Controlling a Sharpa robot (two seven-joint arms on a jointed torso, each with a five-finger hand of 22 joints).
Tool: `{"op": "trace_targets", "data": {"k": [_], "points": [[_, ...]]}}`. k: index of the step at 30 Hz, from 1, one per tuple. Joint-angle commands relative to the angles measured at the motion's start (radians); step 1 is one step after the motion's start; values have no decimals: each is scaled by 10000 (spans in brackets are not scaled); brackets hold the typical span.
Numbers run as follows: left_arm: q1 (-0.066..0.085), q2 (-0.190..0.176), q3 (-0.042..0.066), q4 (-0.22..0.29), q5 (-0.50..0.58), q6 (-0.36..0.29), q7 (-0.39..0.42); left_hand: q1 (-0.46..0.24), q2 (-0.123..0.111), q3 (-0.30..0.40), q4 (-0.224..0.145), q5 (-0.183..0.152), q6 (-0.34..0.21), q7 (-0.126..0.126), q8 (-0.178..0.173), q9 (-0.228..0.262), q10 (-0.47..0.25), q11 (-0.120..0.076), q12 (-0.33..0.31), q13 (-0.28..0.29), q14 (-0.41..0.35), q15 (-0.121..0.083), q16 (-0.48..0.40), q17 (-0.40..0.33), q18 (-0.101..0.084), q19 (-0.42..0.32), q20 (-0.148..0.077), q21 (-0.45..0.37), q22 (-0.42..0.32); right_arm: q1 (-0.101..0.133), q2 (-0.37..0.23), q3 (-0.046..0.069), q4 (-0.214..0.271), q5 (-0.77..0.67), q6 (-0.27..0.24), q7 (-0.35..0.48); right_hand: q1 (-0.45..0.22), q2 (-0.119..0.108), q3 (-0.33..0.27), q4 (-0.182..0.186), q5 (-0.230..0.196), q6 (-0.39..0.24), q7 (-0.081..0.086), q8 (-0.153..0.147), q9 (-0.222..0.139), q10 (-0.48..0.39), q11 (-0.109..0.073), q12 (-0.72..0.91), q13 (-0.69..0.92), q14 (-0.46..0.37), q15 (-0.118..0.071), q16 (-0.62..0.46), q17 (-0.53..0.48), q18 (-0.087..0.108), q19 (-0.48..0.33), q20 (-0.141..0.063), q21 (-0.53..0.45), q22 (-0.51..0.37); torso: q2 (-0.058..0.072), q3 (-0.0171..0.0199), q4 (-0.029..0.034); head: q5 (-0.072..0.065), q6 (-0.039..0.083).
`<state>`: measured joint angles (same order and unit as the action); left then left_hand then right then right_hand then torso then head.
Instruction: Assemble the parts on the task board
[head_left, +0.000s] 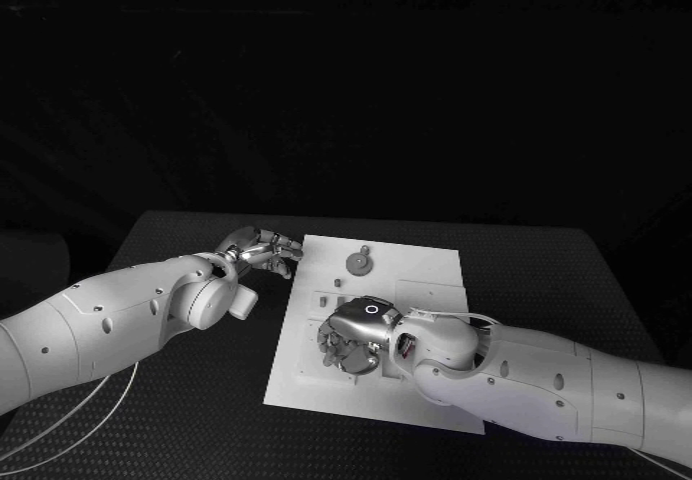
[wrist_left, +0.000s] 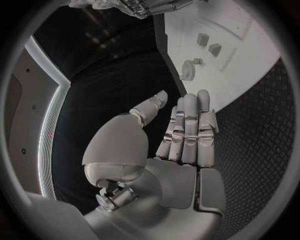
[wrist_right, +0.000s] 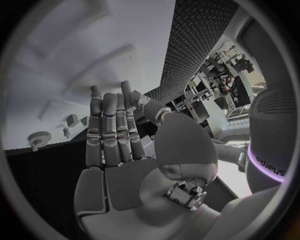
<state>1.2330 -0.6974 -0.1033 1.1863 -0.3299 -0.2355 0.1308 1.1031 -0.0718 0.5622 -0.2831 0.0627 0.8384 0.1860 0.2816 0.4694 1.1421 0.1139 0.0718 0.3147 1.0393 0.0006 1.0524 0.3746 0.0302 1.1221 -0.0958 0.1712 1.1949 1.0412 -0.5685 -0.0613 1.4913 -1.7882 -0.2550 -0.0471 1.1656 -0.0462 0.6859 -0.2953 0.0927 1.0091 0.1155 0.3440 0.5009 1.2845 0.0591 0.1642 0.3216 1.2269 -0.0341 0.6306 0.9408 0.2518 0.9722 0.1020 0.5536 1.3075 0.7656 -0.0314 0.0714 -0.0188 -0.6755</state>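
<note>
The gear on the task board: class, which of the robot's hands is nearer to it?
Left. The left hand sits just off the board's edge beside the gear; the right hand hovers over the board.

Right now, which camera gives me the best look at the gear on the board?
The head view: the gear lies unobstructed on the board, seen from above. The left wrist view shows it small and oblique beyond the left hand; the right wrist view shows it tiny near the rim.
</note>
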Motion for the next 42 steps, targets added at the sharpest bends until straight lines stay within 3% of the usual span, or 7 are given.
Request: {"op": "trace_targets", "data": {"k": [1, 9, 23, 29, 35, 42], "points": [[6, 3, 6, 6, 57, 49, 108, -68, -8, -39, 15, 45, -2, 48, 64, -6, -60, -5, 5, -12, 67, 23, -63, 16, 118, 50, -2, -51, 10, -12, -17, -4, -25, -279, 44, -67, 142, 71, 48, 6, 29, 99, -44, 108, 251, 55, -8, 69, 20, -23, -76, 41, -11, 100, 75, 12, 64, 215, -5, -5, 1, 17, -20], [5, -4, 6, 19, 57, 57, 107, -71, -8, -39, 15, 45, -5, 49, 66, -7, -61, -5, 6, -12, 68, 23, -66, 21, 118, 52, -2, -56, 12, -12, -16, -3, -68, -440, 44, -120, 154, 64, 51, 7, 30, 102, -46, 109, 258, 57, -10, 68, 28, -22, -79, 45, -11, 99, 78, 9, 68, 215, 0, -9, -2, 9, -24], [6, -7, 6, 28, 57, 58, 104, -74, -8, -38, 15, 46, -8, 50, 69, -7, -63, -5, 6, -12, 69, 23, -70, 28, 119, 55, -2, -63, 16, -11, 161, -5, -178, -206, 608, 101, 115, 36, 33, 17, 25, 74, -31, 90, 267, 31, 4, 45, 43, -54, -63, 38, -19, 99, 47, 25, 56, 210, -3, -11, -9, -29, -27], [6, -9, 6, 34, 57, 54, 97, -74, -9, -38, 14, 46, -9, 50, 71, -7, -63, -5, 7, -12, 70, 23, -71, 30, 120, 56, -2, -66, 18, -11, 252, -30, -260, -74, 587, 152, -4, -26, -11, 23, 23, 15, 4, 44, 265, -39, 39, -11, 51, -119, -27, 17, -38, 98, -16, 62, 24, 205, -3, -10, -6, -44, -24], [7, -3, 6, 29, 57, 73, 90, -76, -9, -37, 15, 46, -9, 50, 72, -7, -63, -5, 7, -12, 70, 23, -72, 33, 119, 57, -1, -68, 19, -11, 375, -91, -436, 200, 583, 155, -218, -305, -162, 35, 25, -303, 133, -167, 199, -389, 190, -243, 0, -277, 87, -30, -74, 100, -151, 124, -29, 207, -7, -11, 5, -52, -14], [7, -8, 6, 7, 57, 69, 83, -82, -7, -38, 19, 45, -10, 50, 73, -8, -64, -5, 7, -12, 71, 23, -74, 35, 119, 59, 0, -71, 20, -11, 355, -143, -485, 457, 385, 245, -843, -1067, -338, 234, 27, -777, 356, -488, 44, -834, 392, -528, -93, -492, 261, -66, -124, 100, -293, 231, -85, 207, -5, -7, -4, -28, -50]]}}
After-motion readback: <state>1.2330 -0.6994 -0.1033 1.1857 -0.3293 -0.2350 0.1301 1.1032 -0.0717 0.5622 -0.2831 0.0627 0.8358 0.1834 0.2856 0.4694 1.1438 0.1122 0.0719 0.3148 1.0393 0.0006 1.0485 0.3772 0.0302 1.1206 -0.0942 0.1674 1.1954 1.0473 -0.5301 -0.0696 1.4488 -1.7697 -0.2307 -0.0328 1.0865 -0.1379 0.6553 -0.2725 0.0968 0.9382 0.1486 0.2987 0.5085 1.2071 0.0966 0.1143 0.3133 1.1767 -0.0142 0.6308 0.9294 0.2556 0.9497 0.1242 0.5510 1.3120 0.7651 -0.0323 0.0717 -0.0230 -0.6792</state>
